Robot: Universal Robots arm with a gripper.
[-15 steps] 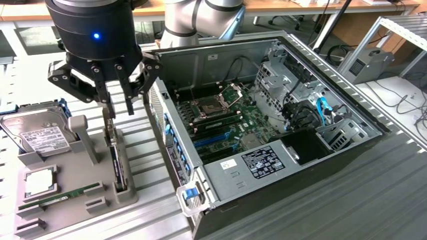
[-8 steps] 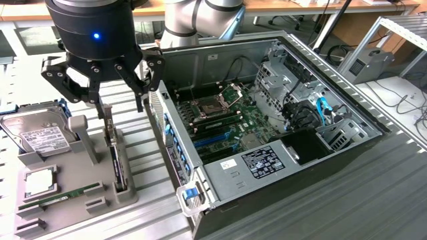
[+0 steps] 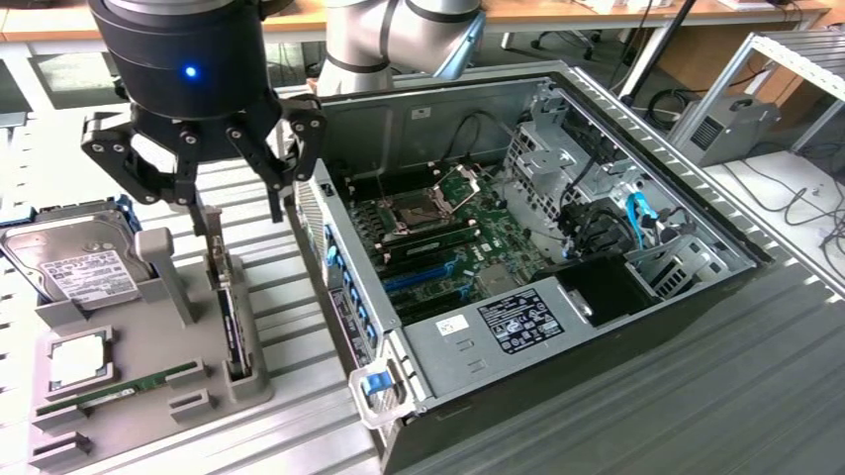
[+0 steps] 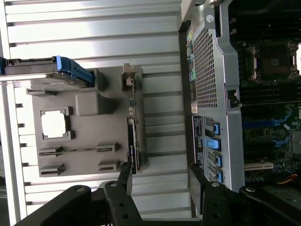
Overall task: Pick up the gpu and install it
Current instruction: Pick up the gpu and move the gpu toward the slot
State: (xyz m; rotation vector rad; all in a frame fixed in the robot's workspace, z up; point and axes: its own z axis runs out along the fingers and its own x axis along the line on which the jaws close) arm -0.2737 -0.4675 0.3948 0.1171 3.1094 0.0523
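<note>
Evidently, the gpu (image 3: 233,322) stood on its long edge in a slot along the fixture tray's (image 3: 139,332) edge nearest the computer case (image 3: 436,341). The gripper (image 3: 240,213) hung directly above the card with its jaws spread wide, holding nothing. Handling, as judged: light, thin and rigid, but fragile, so components and the connector edge should not be pinched. Grip across the two flat faces near mid-length. A hard drive (image 3: 79,262) and a RAM stick (image 3: 119,391) occupied the tray's opposite side.

I see gpu (image 4: 133,143) on edge in grey holder (image 4: 89,141); my gripper (image 4: 160,174) spread wide, one finger just beside card's end; computer case (image 4: 211,70) alongside.
</note>
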